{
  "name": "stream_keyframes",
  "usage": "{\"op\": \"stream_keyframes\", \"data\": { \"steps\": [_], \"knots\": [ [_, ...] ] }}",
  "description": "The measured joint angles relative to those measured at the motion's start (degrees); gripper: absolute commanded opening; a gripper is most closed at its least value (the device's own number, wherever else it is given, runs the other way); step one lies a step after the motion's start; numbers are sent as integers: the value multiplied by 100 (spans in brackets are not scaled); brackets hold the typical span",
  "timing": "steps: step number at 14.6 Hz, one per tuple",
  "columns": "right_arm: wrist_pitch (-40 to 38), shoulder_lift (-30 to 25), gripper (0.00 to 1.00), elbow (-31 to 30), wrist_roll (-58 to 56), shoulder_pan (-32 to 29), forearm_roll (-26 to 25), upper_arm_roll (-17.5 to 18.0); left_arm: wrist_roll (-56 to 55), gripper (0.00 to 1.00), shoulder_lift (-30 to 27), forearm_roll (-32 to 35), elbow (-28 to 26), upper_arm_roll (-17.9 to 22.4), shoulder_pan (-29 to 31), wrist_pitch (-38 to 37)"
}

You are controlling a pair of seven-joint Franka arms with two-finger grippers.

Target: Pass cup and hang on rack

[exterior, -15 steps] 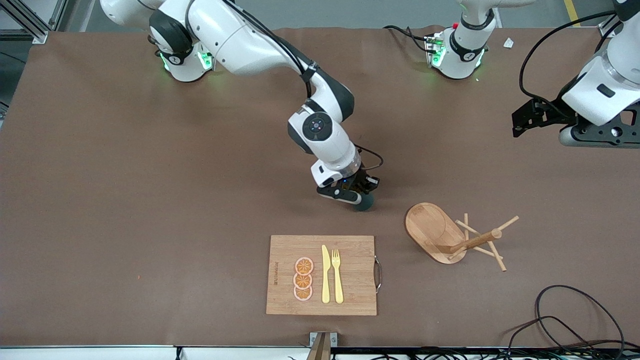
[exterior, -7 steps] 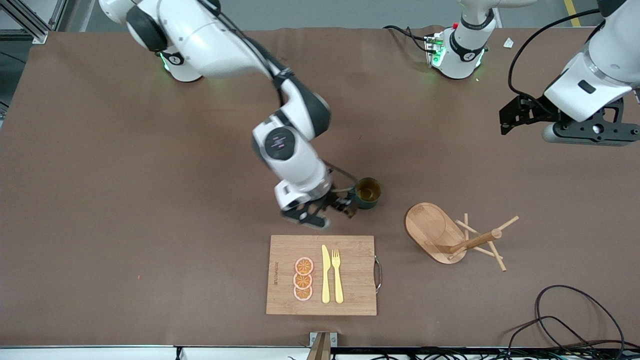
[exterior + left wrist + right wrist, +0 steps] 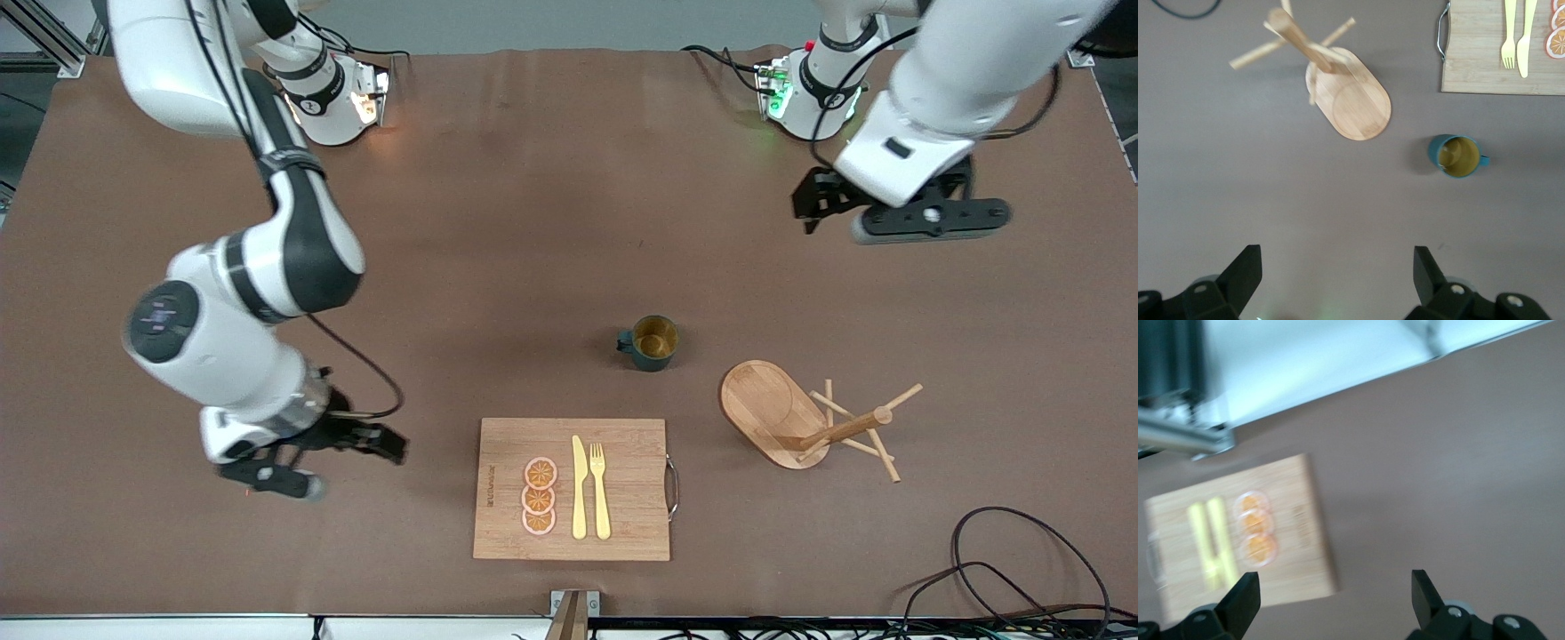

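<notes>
**Both claws wide, one mug alone on the bench**

The right claw [image 3: 391, 444] hangs with fingers spread wide and nothing between them, high over the brown bench [image 3: 498, 222] toward the right arm's end, beside the rectangular bamboo cutting board [image 3: 622, 444]. The left claw [image 3: 805, 209] is also wide and empty, up over the bench near the left arm's base.

One small dark teal-green cylindrical mug [image 3: 652, 342] stands upright on the bench, mouth up, its handle turned toward the right arm's end. It is farther from the front camera than the board and near the one light wooden mug tree [image 3: 805, 425], which leans on its oval base.

On the board lie three orange slices [image 3: 539, 497], one yellow knife [image 3: 579, 489] and one yellow fork [image 3: 600, 489].

The left wrist view takes in mug [image 3: 1458, 155], rack [image 3: 1338, 87] and a board corner together; the right wrist view shows only the board [image 3: 1305, 540] and its load, blurred.
</notes>
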Motion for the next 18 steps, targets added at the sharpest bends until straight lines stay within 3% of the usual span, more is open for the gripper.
{"op": "stream_keyframes", "data": {
  "steps": [5,10,14,18],
  "knots": [
    [-1,-617,100,-704,-897,-818,-219,-69,-1288,100,502,690,4,-14,-882,29],
    [-318,-1401,100,-1372,-2743,-1687,-226,-85,-3181,100,1034,1089,60,-19,-1743,65],
    [-1208,-2128,100,-1560,-2921,-1800,-226,-71,-4491,100,1639,1642,76,-20,-2378,391],
    [-1367,-3143,100,-2365,-2921,-1813,-227,-72,-5624,100,2167,2134,93,-18,-2761,518]
  ]
}}
